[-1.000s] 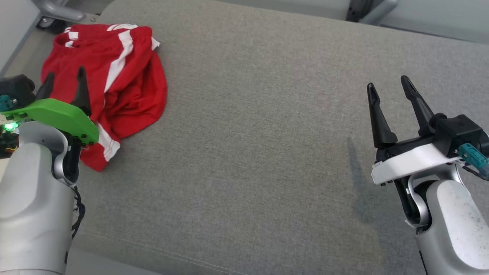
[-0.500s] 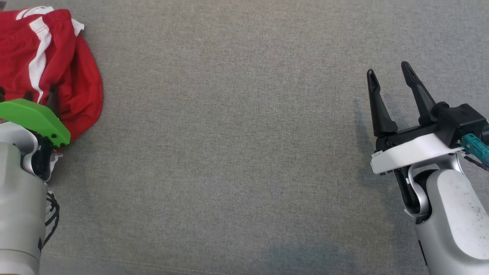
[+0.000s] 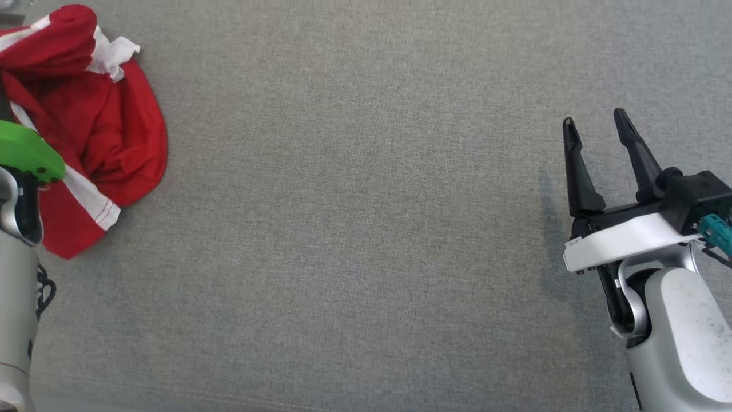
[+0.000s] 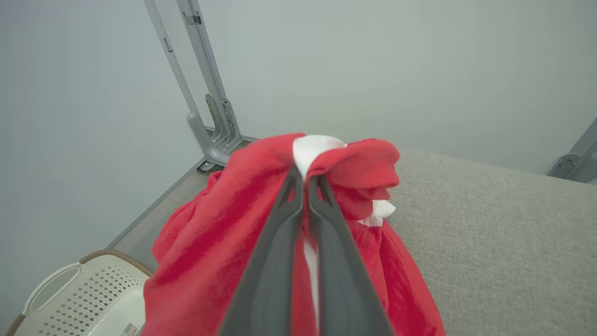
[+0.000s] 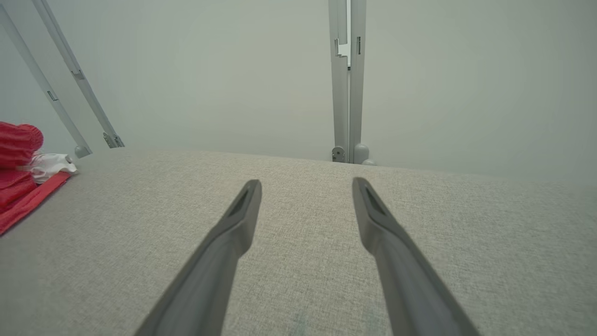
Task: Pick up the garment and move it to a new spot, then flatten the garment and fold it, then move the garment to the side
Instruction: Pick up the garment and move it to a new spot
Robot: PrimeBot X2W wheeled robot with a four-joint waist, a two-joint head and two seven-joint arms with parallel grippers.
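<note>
Left fingers (image 4: 275, 242): closed, pinching a bunched fold of the soft red garment (image 4: 200, 252) with white trim. Right fingers (image 5: 224, 242): spread apart, empty, above the grey woven tabletop (image 5: 303, 261).

Left gripper (image 4: 305, 183) is clamped tight, while right gripper (image 3: 595, 118) (fingers well apart) gapes.

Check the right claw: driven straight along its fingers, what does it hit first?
Nothing close. The open right claw points across the grey woven fabric surface. It likely skims its far edge, then meets the pale grey upright metal post; depth unclear.
</note>
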